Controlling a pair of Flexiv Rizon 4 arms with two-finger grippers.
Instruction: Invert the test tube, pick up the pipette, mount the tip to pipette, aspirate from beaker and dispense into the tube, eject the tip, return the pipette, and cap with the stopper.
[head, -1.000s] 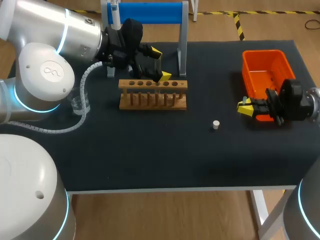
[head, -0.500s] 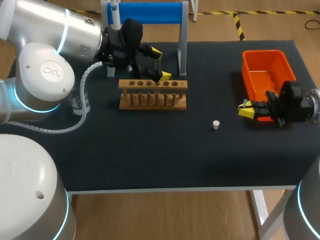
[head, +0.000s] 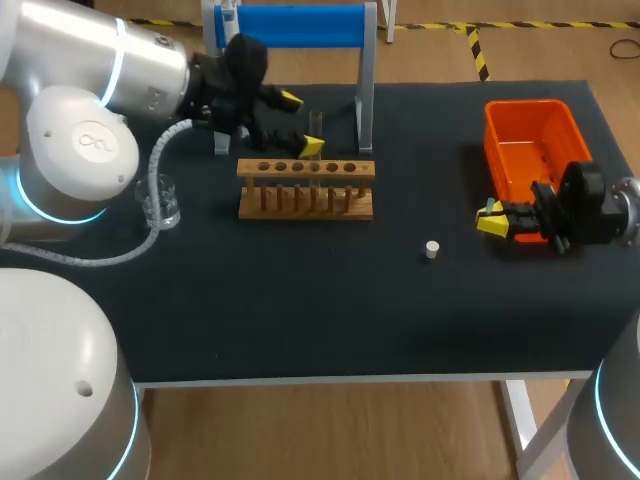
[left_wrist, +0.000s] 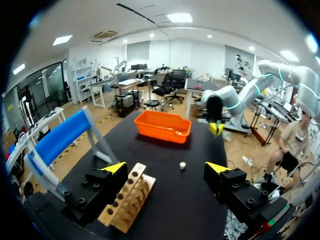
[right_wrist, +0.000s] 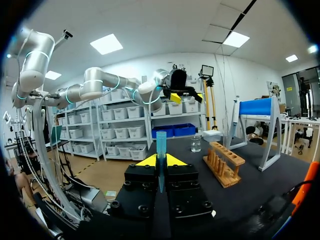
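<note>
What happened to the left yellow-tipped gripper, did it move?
Yes. The left gripper slid left along the brown wooden tube rack, from near its right end toward its middle.

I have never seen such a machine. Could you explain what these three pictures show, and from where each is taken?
This is a robot with two arms at a black table. One picture looks down from above; the two round ones come from a camera on each wrist. On the table are a wooden rack with holes, an orange plastic bin, a clear glass beaker, a blue-topped stand and a white stopper. The left gripper is open, near the rack. The right gripper is shut on a blue pipette tip.
</note>
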